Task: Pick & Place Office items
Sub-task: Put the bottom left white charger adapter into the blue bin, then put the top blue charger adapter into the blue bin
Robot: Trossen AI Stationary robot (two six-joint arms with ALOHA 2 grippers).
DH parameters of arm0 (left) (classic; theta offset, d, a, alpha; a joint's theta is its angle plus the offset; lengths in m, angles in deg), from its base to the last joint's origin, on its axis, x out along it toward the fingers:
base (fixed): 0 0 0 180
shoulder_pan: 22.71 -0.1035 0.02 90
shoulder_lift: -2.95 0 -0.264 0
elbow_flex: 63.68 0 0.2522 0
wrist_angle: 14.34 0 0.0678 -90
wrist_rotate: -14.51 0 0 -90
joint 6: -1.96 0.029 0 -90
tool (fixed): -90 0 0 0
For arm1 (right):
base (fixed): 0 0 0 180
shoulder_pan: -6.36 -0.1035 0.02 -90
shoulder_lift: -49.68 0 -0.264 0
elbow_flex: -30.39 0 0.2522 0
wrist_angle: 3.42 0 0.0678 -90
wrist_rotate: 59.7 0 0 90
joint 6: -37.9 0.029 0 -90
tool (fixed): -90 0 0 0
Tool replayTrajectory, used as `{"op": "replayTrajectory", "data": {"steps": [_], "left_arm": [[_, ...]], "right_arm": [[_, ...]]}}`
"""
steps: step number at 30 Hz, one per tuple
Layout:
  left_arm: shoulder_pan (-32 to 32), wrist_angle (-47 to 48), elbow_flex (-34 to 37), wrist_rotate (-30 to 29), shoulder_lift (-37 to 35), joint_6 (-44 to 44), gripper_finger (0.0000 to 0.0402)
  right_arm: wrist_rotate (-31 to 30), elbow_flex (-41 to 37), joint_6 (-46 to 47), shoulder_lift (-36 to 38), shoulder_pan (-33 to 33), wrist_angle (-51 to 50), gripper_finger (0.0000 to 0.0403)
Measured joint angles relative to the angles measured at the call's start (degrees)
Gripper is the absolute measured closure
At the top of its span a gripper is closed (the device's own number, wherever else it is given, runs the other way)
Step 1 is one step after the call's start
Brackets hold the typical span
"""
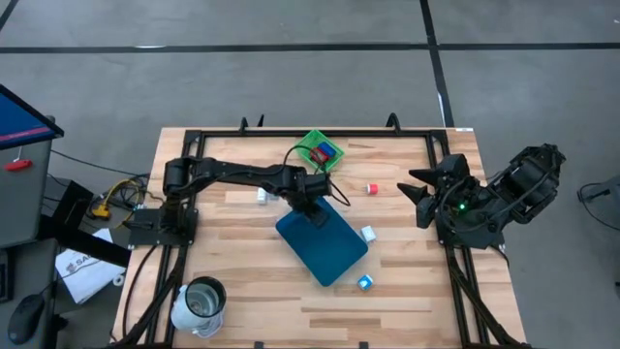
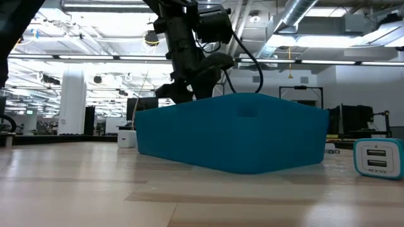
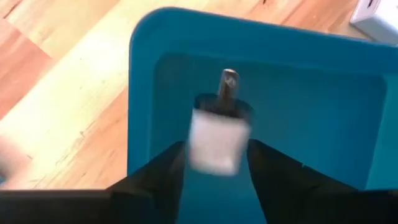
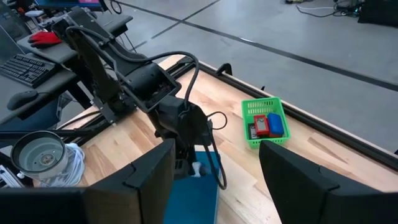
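My left gripper (image 1: 316,206) hangs over the far left corner of the teal board (image 1: 325,247) and is opening to let go of a small white block (image 3: 217,137), whose dark end carries a metal prong (image 3: 228,83) pointing down at the board. The right wrist view shows that gripper (image 4: 189,163) above the teal surface. My right gripper (image 4: 214,186) is open and waits at the table's right edge (image 1: 431,194). Loose items lie flat on the table: a red piece (image 1: 371,189), a white piece (image 1: 262,197), a white block (image 1: 369,234) and a white-and-blue block (image 1: 364,282), also low (image 2: 377,157). My left gripper is letting go of the white block between its two fingers, one on each side. The fingers come from above, pointing down. The block is over the teal board, prong end lowest. It looks blurred, so how far back it sits I cannot tell.
A small green mesh basket (image 1: 322,152) with red and blue pieces stands near the table's far edge, just beyond my left gripper. A white jar-like container (image 1: 199,305) stands at the near left corner. Black rails frame the tabletop (image 1: 291,133).
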Motion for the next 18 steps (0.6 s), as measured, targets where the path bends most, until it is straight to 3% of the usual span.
{"op": "replayTrajectory", "data": {"steps": [4,10,18], "left_arm": [[-0.02,-0.12,0.0,-0.19,0.0,0.68,0.0214],[-0.37,-0.26,0.0,-0.88,-0.55,1.87,0.0235],[-1.92,3.2,0.04,-1.73,-9.88,13.29,0.0261]], "right_arm": [[-0.02,0.0,0.1,0.0,0.0,0.02,0.0178],[-0.02,0.0,0.45,0.0,0.0,0.0,0.0178],[-0.08,-0.03,0.61,0.0,0.0,0.02,0.0178]]}}
